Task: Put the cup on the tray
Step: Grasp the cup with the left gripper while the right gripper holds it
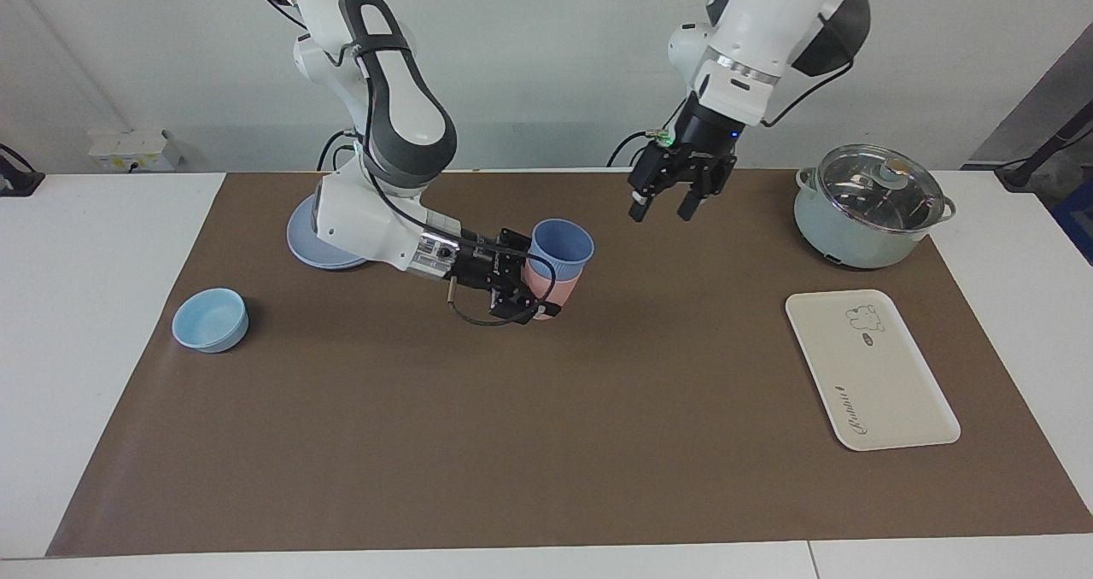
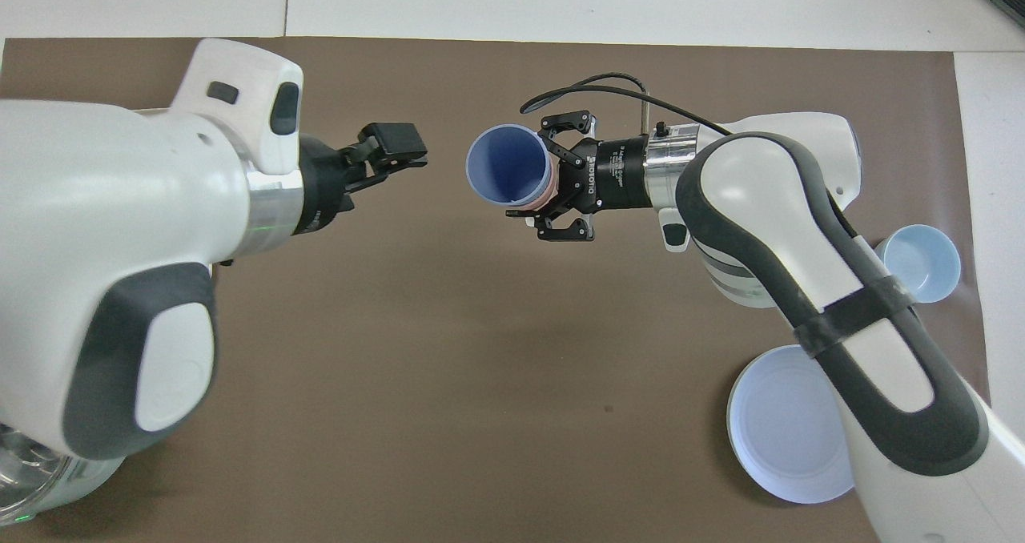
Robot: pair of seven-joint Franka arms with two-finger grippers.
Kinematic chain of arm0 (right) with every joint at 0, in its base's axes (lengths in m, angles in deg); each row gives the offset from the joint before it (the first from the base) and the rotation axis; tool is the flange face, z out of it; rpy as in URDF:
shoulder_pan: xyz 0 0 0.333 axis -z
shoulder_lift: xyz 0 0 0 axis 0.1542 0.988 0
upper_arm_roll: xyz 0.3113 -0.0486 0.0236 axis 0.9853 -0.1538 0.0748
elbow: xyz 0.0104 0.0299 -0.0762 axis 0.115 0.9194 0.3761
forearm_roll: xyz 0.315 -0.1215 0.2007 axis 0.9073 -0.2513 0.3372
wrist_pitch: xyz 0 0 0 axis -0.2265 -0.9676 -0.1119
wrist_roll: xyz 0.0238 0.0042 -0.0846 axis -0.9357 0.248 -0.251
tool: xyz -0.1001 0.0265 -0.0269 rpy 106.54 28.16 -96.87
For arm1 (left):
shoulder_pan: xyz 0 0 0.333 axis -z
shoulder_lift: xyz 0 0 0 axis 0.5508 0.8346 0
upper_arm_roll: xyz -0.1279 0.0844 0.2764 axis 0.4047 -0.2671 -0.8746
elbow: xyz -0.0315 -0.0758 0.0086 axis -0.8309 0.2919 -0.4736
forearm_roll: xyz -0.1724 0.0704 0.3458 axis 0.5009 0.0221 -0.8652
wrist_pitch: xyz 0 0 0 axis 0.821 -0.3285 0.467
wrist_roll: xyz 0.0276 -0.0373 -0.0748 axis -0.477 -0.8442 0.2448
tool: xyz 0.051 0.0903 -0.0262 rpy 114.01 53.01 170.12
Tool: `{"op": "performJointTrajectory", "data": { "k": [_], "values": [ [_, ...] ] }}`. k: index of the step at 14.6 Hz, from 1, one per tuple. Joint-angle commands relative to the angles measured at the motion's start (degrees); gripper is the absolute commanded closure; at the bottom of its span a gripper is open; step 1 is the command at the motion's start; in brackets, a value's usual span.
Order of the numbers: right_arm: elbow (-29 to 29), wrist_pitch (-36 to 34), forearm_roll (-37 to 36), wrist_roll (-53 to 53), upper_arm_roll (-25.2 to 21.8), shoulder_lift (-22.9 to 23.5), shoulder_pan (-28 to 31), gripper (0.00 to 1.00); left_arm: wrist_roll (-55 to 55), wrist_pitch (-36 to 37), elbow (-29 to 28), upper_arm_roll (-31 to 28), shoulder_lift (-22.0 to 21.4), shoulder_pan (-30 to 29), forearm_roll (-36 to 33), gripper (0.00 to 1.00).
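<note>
The periwinkle-blue cup (image 1: 561,250) sits nested inside a pink cup (image 1: 559,286). My right gripper (image 1: 529,284) is shut on the pink cup's side and holds the stacked pair tilted well above the brown mat at mid-table. In the overhead view the blue cup's mouth (image 2: 507,165) faces up, with a pink sliver (image 2: 548,195) at the right gripper (image 2: 554,176). My left gripper (image 1: 664,210) hangs open and empty in the air beside the cups, also seen in the overhead view (image 2: 398,152). The cream-white tray (image 1: 867,370) lies bare toward the left arm's end, hidden in the overhead view.
A pale green pot with a glass lid (image 1: 871,207) stands nearer to the robots than the tray. A light-blue bowl (image 1: 210,318) (image 2: 921,263) and a round blue plate (image 1: 316,250) (image 2: 781,423) lie toward the right arm's end.
</note>
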Motion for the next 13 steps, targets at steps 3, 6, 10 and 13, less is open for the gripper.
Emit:
{"op": "performJointTrajectory", "data": {
  "k": [3, 6, 10, 13],
  "values": [
    [1.65, 1.65, 0.9, 1.06, 0.07, -1.52, -0.55, 1.0, 2.16, -7.14, -3.3, -1.18, 1.22, 4.4, 0.88, 0.19],
    [1.74, 1.56, 0.81, 1.06, 0.07, -1.52, -0.55, 1.0, 2.16, -7.66, -3.22, -1.18, 1.75, 4.67, 0.79, 0.44],
    [1.65, 1.29, 0.9, 1.06, 0.07, -1.61, -0.55, 1.0, 2.24, -9.6, -3.13, -1.27, 3.68, 5.9, 0.44, 0.46],
    [1.57, 1.29, 0.81, 1.06, 0.07, -1.7, -0.46, 1.0, 2.85, -9.95, -2.96, -1.18, 3.77, 5.99, 0.44, 0.7]
  ]
}}
